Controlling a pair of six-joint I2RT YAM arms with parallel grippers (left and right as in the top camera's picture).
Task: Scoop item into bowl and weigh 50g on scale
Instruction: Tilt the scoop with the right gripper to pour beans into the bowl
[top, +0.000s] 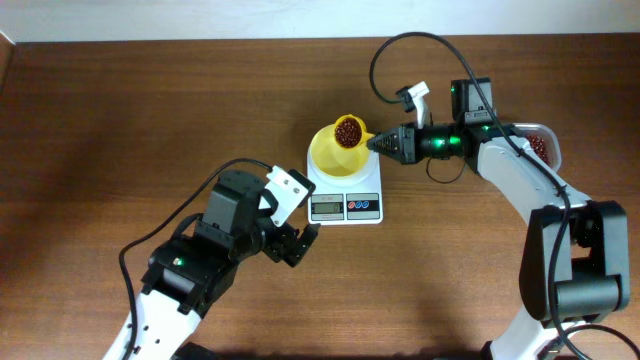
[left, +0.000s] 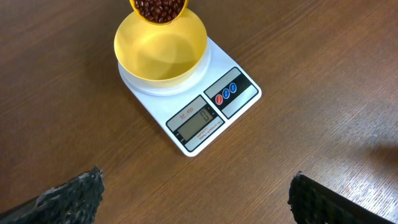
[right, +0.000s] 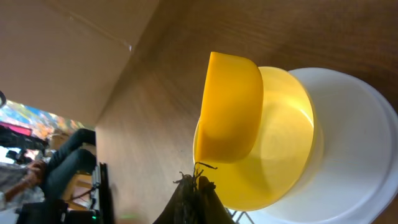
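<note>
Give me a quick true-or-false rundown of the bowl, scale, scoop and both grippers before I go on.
1. The bowl sits on the scale. True.
2. The bowl holds a heap of beans. False: its inside is bare; the beans are in the scoop.
3. The right gripper is shut on the scoop's handle. True.
4. The left gripper grips the scale. False: it is open and apart from the scale, holding nothing.
5. The loaded scoop hangs over the bowl. True.
</note>
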